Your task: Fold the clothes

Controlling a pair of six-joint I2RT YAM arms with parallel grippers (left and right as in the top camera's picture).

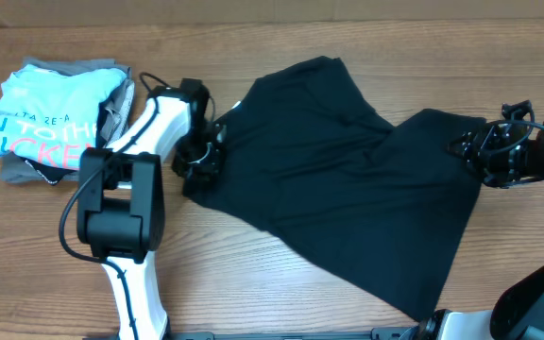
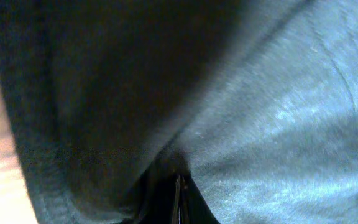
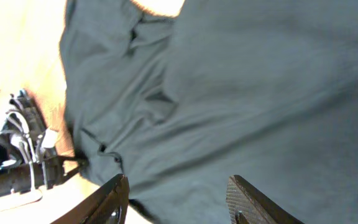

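Note:
A black garment point(image 1: 348, 179) lies spread and rumpled across the middle of the wooden table. My left gripper point(image 1: 201, 151) is at its left edge, shut on the fabric; in the left wrist view the dark cloth point(image 2: 229, 93) fills the frame and the jaws point(image 2: 179, 199) are pinched together on it. My right gripper point(image 1: 466, 149) is open at the garment's right edge. In the right wrist view the open fingers point(image 3: 178, 196) hover over the cloth point(image 3: 241, 93).
A folded pile of clothes point(image 1: 55, 118), light blue with red lettering on grey, sits at the far left. The left arm's base point(image 1: 198, 333) stands at the front left. The table surface point(image 1: 253, 274) shows in front.

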